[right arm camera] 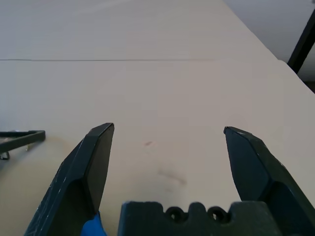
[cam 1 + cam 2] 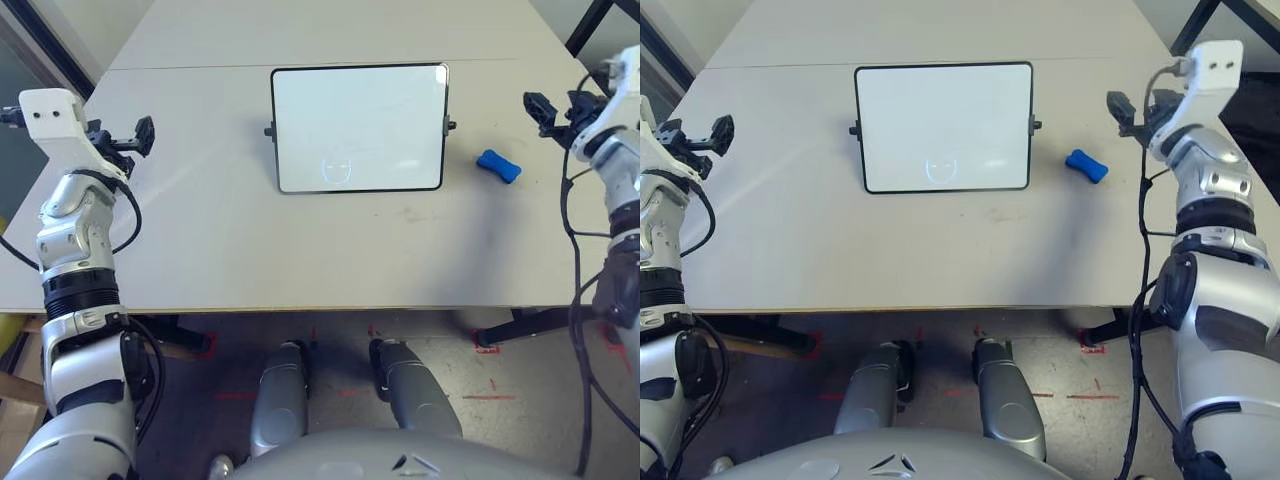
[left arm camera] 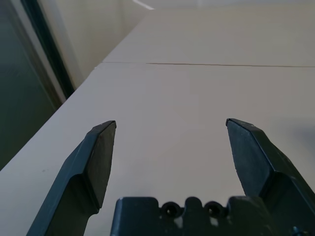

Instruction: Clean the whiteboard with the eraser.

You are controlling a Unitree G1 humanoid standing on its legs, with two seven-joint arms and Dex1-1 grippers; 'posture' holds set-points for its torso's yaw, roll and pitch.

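Blue eraser (image 2: 499, 166), its pinched middle visible from above

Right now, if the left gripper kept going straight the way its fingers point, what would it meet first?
The left gripper seems to have a free way over the bare table, as far as its wrist view shows; how high it hovers is unclear, so it might touch the tabletop itself first.

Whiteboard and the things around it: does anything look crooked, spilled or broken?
Nothing looks broken or spilled. The blue eraser lies slanted beside the whiteboard, and faint smudges mark the table.
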